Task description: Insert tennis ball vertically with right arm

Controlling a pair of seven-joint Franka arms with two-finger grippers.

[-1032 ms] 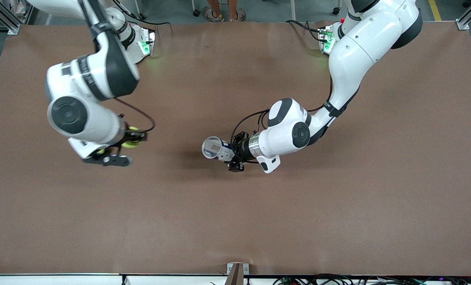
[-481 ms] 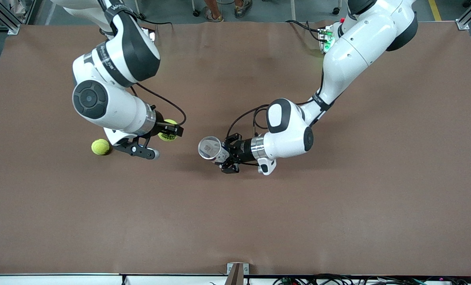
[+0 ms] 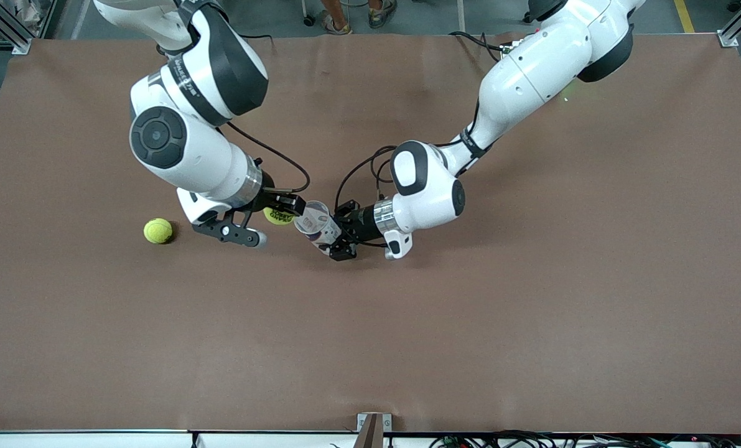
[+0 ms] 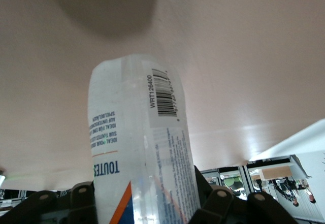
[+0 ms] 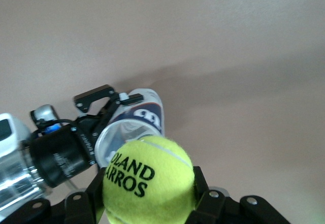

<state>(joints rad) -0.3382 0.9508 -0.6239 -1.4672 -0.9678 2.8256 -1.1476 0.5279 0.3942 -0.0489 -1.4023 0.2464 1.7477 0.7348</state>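
My right gripper (image 3: 281, 210) is shut on a yellow tennis ball (image 3: 278, 216) printed with black letters; the ball fills the right wrist view (image 5: 149, 181) between the black fingers (image 5: 206, 203). My left gripper (image 3: 338, 239) is shut on a clear plastic ball can (image 3: 316, 224) with a blue, white and orange label, held tilted above the table's middle. The can's open mouth (image 5: 119, 136) faces the ball, which is just at it. The can also rises between the jaws in the left wrist view (image 4: 139, 148).
A second yellow tennis ball (image 3: 158, 231) lies on the brown table (image 3: 532, 298) toward the right arm's end, beside the right arm's wrist. The table's front edge has a small metal bracket (image 3: 373, 423).
The right gripper carried its ball toward the table's middle, uncovering the second ball on the table. The left gripper brought the can toward it, so ball and can mouth now meet.
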